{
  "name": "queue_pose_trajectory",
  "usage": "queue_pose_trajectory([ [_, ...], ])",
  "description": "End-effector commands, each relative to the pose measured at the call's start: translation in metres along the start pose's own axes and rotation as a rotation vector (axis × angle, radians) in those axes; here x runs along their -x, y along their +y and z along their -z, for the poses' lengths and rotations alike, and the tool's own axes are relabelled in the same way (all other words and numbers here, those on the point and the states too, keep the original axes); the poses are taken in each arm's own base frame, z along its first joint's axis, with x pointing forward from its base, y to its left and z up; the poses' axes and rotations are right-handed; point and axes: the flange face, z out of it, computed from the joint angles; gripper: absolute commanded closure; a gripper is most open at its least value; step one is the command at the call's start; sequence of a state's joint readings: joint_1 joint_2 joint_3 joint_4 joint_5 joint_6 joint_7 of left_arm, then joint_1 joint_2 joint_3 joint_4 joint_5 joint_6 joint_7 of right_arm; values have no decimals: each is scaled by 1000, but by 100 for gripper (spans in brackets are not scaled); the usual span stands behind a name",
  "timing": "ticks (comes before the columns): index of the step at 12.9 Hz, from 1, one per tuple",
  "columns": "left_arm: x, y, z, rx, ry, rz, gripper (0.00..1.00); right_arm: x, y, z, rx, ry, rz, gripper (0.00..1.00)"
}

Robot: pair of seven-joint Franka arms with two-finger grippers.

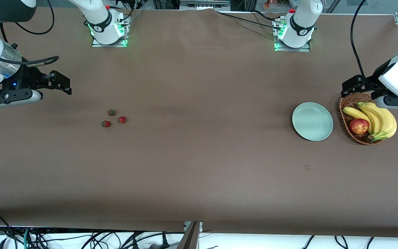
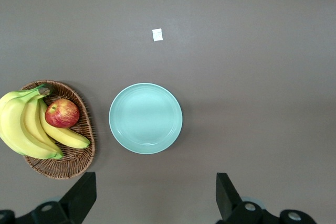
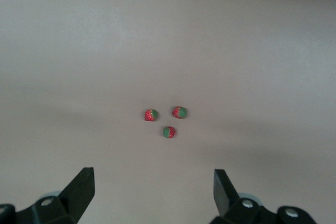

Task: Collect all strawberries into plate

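Strawberries (image 1: 111, 118) lie in a tight cluster of three on your table (image 1: 199, 166), toward the right arm's end, all well apart from the plate (image 1: 312, 121). The plate sits bare toward the left arm's end, just beside the basket (image 1: 349, 103) holding bananas (image 1: 380, 121) and an apple (image 1: 359, 126). Your right gripper (image 1: 60, 83) hangs above the table's right-arm end, short of the berries, fingers (image 3: 79, 190) spread wide and holding nothing. Your left gripper (image 1: 352, 88) hovers over the basket's edge, fingers (image 2: 81, 195) also wide apart, empty.
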State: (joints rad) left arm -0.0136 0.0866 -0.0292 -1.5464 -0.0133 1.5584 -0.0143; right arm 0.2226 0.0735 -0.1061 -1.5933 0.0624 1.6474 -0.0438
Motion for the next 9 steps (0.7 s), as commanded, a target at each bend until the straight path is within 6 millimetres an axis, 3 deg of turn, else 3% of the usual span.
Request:
queue_pose_trajectory([
  [1, 2, 1, 6, -29, 0, -12, 0, 11, 4, 0, -1, 0, -6, 0],
  [9, 2, 2, 6, -29, 0, -11, 0, 3, 13, 2, 22, 24, -17, 0],
])
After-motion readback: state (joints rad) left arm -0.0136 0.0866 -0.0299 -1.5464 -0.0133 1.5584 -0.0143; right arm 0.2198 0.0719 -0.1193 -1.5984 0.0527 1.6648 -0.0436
